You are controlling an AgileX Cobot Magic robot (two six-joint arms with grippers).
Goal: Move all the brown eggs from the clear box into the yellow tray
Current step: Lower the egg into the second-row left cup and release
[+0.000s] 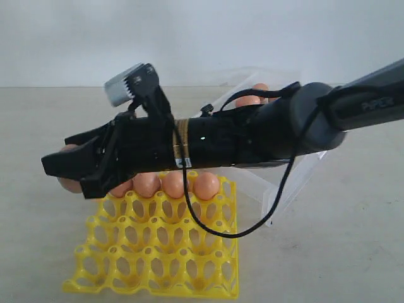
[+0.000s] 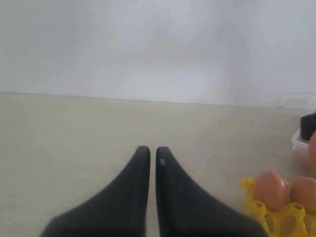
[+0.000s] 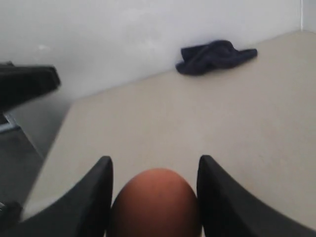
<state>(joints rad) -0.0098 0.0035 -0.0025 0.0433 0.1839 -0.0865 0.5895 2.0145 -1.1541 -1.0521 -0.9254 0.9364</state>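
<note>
My right gripper (image 1: 63, 172) reaches across from the right and is shut on one brown egg (image 1: 68, 184), held just beyond the far left corner of the yellow tray (image 1: 158, 265). In the right wrist view that brown egg (image 3: 155, 207) fills the space between the two black fingers (image 3: 98, 192). Several more brown eggs (image 1: 173, 183) sit in the tray's back row. The clear box (image 1: 297, 177) stands behind the arm at the right, with an egg (image 1: 252, 96) showing inside. My left gripper (image 2: 149, 150) is shut and empty over bare table, left of the tray (image 2: 276, 215).
A dark cloth (image 3: 215, 55) lies far off on the table by the wall. The right arm's black cable (image 1: 208, 221) hangs down over the tray's right side. The table's edge (image 3: 52, 148) and a black object (image 3: 24, 84) beyond it show in the right wrist view.
</note>
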